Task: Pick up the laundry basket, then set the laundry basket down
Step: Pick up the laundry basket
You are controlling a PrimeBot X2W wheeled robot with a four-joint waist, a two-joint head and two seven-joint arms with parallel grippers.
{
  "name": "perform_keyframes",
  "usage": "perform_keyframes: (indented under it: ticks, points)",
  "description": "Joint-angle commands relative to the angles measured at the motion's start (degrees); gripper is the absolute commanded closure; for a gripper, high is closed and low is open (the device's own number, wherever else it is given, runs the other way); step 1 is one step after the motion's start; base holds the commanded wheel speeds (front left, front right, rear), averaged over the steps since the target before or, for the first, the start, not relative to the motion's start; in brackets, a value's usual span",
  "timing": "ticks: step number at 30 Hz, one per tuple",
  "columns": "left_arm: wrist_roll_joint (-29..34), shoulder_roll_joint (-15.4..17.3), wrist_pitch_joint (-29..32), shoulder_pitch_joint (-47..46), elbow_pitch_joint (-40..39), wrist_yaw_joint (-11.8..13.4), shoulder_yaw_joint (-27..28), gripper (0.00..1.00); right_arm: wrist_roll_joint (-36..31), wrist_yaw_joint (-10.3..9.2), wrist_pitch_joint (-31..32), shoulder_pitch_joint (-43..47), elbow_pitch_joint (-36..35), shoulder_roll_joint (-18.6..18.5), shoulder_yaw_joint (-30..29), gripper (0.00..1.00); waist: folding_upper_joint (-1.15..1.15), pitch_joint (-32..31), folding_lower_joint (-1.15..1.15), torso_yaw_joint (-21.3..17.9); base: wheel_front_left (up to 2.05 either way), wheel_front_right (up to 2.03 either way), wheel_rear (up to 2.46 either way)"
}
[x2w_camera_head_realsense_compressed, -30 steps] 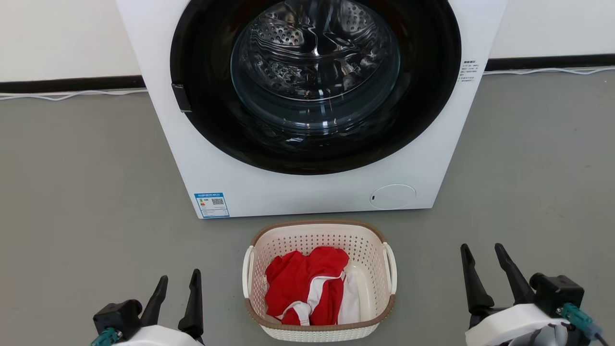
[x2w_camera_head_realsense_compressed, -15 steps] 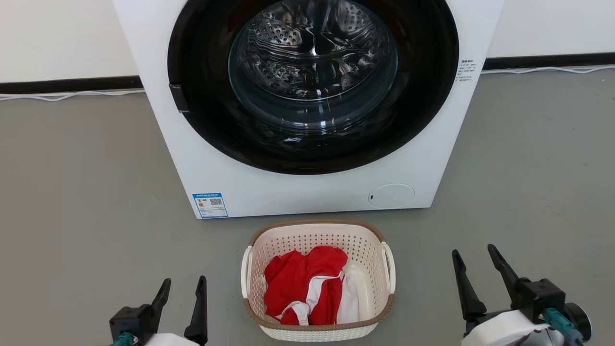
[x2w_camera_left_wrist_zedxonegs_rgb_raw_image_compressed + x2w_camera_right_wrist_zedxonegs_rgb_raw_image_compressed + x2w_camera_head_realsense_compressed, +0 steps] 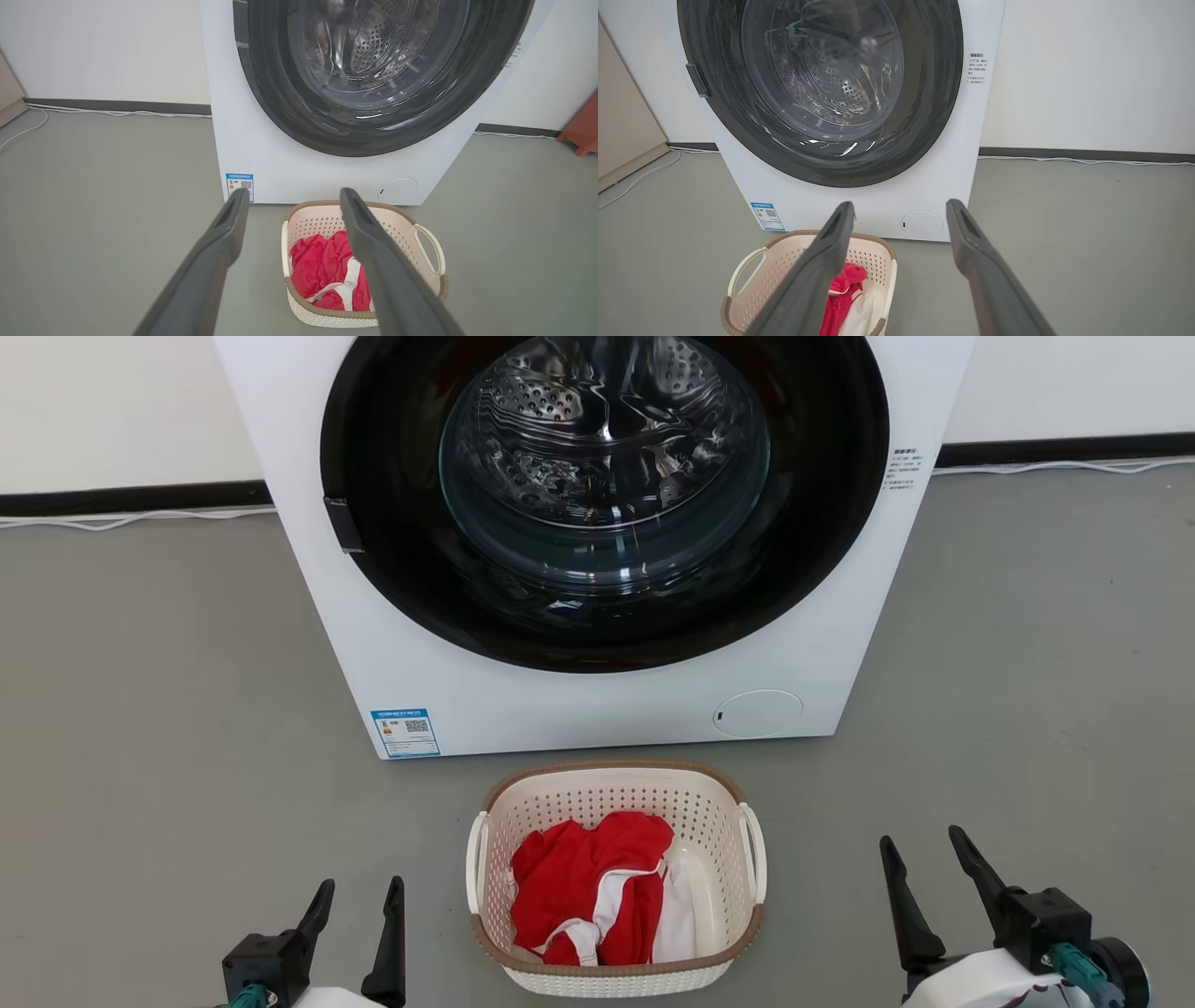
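The laundry basket (image 3: 616, 784) is cream-white and perforated with a brown woven-look rim, and it stands on the grey floor in front of the washing machine. Red and white clothes (image 3: 593, 891) lie inside it. A white loop handle (image 3: 753, 852) sits on each side. My left gripper (image 3: 362, 896) is open, low at the basket's left, clear of it. My right gripper (image 3: 924, 856) is open at the basket's right, a wider gap away. The basket (image 3: 423, 242) lies beyond the left fingers in the left wrist view, and the basket (image 3: 784, 261) sits at lower left in the right wrist view.
The white washing machine (image 3: 597, 709) with its round dark door (image 3: 607, 495) stands just behind the basket. A white cable (image 3: 131, 520) runs along the black skirting at the wall. An orange-red object (image 3: 584, 128) sits far right by the wall. Grey floor (image 3: 159, 728) spreads on both sides.
Both grippers have sunk lower in the head view, the left one also drifting slightly right. The whole picture has shifted a little left and up. The basket stays on the floor.
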Motion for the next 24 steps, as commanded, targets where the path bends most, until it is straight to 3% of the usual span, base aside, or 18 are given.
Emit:
perform_keyframes:
  ticks: [1, 14, 24]
  points:
    - [0.1, 0.6, -0.6, -1.0, -1.1, 0.2, 1.7, 0.0, 0.2, 0.01, -0.8, -1.0, -1.0, -0.2, 1.3, 0.0, 0.0, 0.1, 0.0, 0.0, 0.0, 0.0, 0.0]
    - [0.0, 0.6, -0.6, -2.2, -0.6, 0.4, 1.4, 0.0, -1.0, 0.01, -0.8, -2.3, 0.2, -0.1, 0.1, 0.0, 0.0, 2.3, 0.0, 0.0, 0.0, 0.0, 0.0]
    - [0.5, 0.6, -0.6, -8.4, 4.2, 1.1, 1.3, 0.0, -2.7, 0.01, -0.4, -9.4, 8.3, 0.2, -1.9, 0.0, 0.0, 10.4, 0.0, 0.0, 0.0, 0.0, 0.0]
